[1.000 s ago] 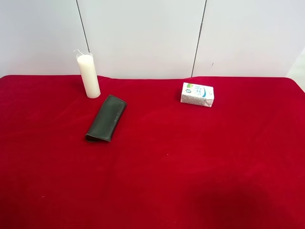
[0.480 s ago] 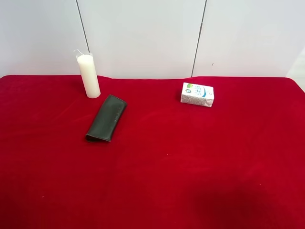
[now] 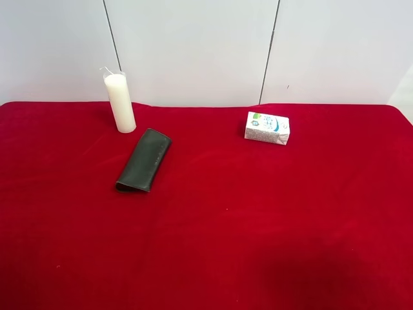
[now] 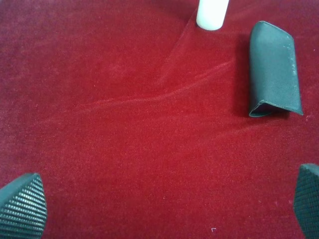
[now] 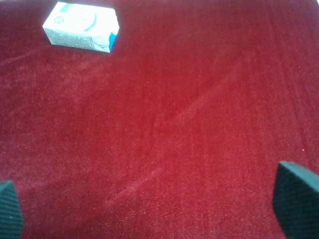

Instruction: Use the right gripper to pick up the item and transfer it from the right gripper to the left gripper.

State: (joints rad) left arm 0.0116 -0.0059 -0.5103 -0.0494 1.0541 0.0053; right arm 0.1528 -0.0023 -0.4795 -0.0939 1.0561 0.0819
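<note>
Nothing has moved since the earlier frame. Both end effectors stand wide apart and empty above the red velvet bench: the right end effector and the left end effector. Farther, the flat black leather-like glasses case lies on the bench, just beside the tall white candle. The small white carton lies well apart from them.

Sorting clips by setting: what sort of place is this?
Likely a lab tabletop staged for robot tests: red velvet cloth, plain white wall panels, and unrelated props, a candle, carton and glasses case.
</note>
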